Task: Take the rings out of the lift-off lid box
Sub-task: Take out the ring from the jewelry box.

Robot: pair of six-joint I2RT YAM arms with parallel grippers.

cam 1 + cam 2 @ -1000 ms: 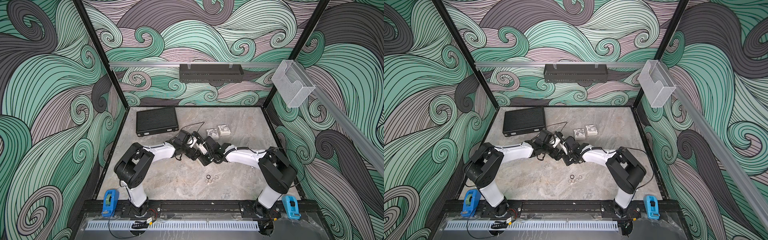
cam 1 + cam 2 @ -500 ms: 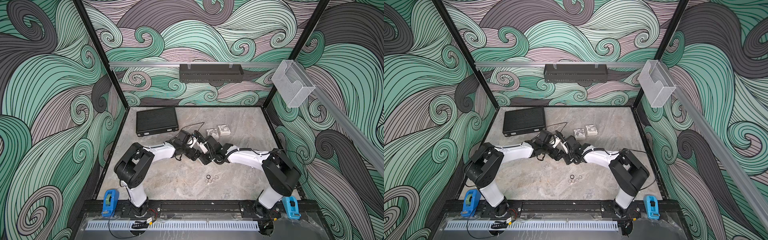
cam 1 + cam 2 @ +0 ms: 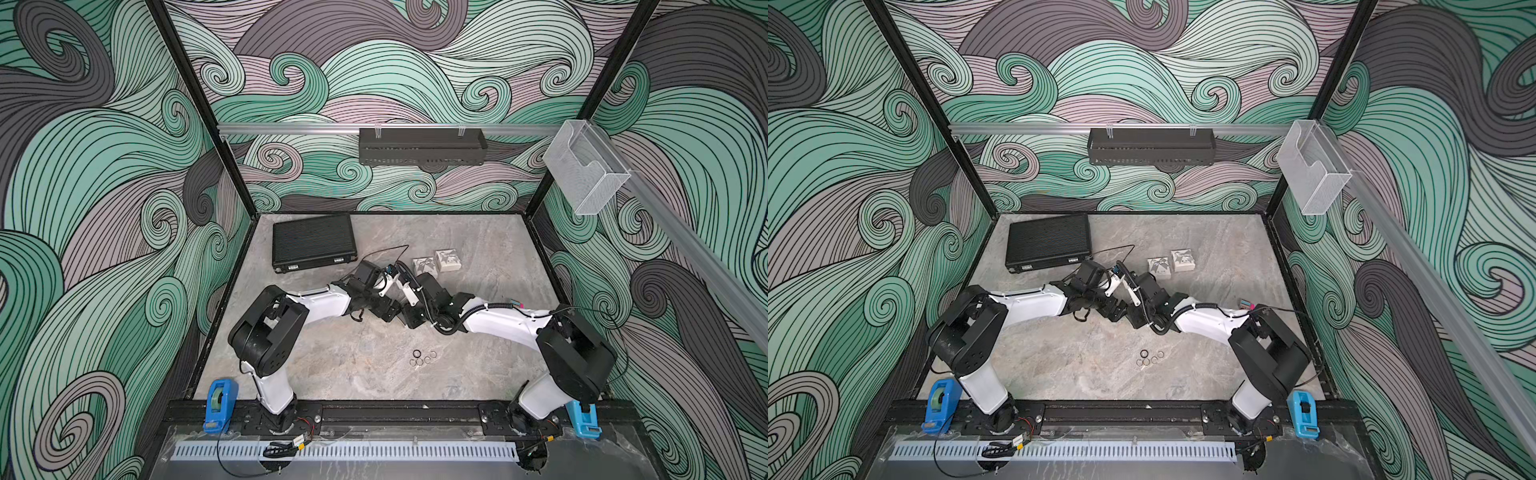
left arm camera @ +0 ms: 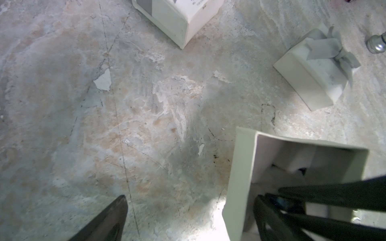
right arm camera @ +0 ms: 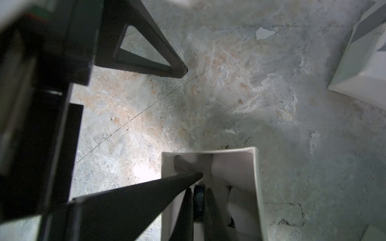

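Pinching black ring [image 5: 198, 201] within box [image 5: 258, 187] walls.

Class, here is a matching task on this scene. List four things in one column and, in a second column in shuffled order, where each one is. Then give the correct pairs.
Things
1. rings
2. black case
3. clear bin
4. open white box

Places
A. hung up above the table, on the right
B. mid-table, with the jaws of the right gripper inside it
C. back left of the table
D. loose on the table, near the middle of its front edge

Pairs: 1-D, 2-C, 3-A, 4-B
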